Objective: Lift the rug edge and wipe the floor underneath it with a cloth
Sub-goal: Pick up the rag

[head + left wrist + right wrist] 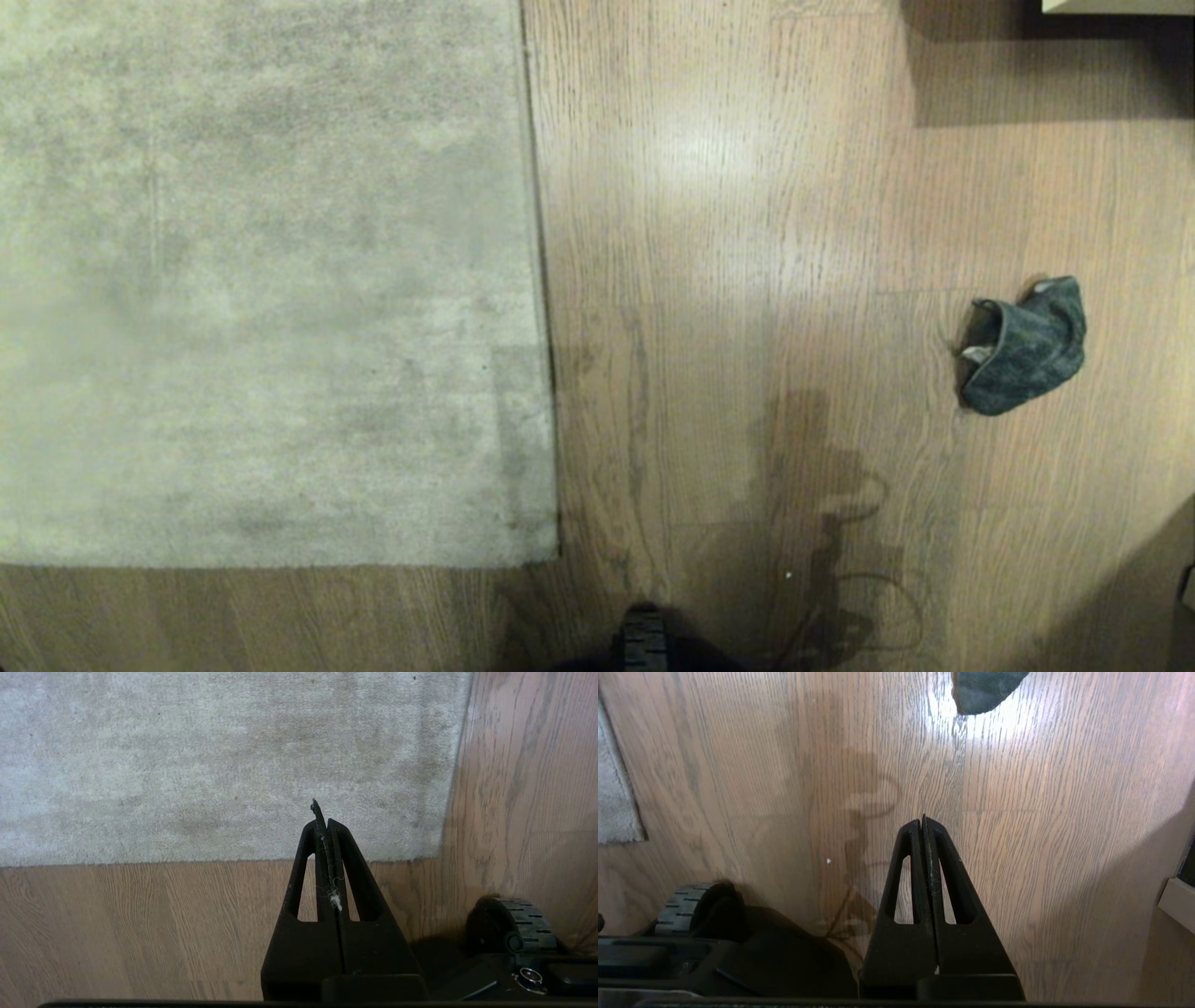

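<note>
The rug (pixel 261 280) lies flat on the left, its rug edge (pixel 540 280) straight against the floor (pixel 747 233). The cloth (pixel 1025 347) sits crumpled on bare boards well to the right. Left pincer (pixel 323 823) and right pincer (pixel 923 823) hang near the base, both closed tight and holding nothing.

wood floor (pixel 747 233), rug (pixel 261 280), crumpled cloth (pixel 1027 347)
</note>
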